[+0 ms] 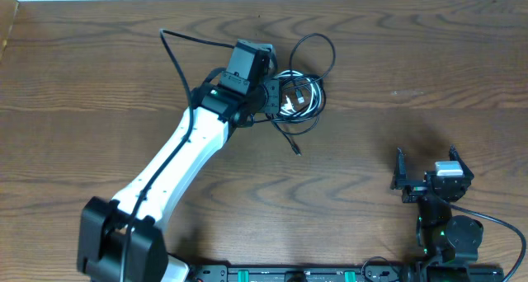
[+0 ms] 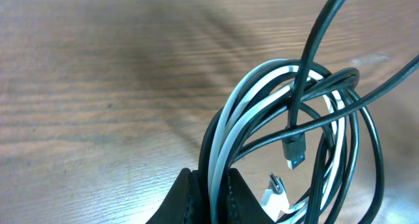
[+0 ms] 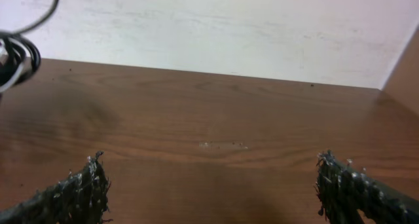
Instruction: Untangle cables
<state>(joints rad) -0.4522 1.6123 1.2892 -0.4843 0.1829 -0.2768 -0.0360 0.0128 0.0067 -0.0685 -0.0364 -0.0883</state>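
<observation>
While the left gripper [image 2: 211,188] clamps several cables [image 2: 294,144] together, we fear pulling tightens the tangle; right gripper [image 1: 427,168] stands open.

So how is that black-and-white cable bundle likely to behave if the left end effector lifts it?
Probably floppy: the cable bundle sits in loose loops, pinched by the left end effector, so it should sag and swing. It likely comes up as one clump, since black and white strands cross. The loose plug may dangle and snag.

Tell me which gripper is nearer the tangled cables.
Left. The left gripper is clamped on the tangled cables; the right gripper sits open, far off to their right.
</observation>
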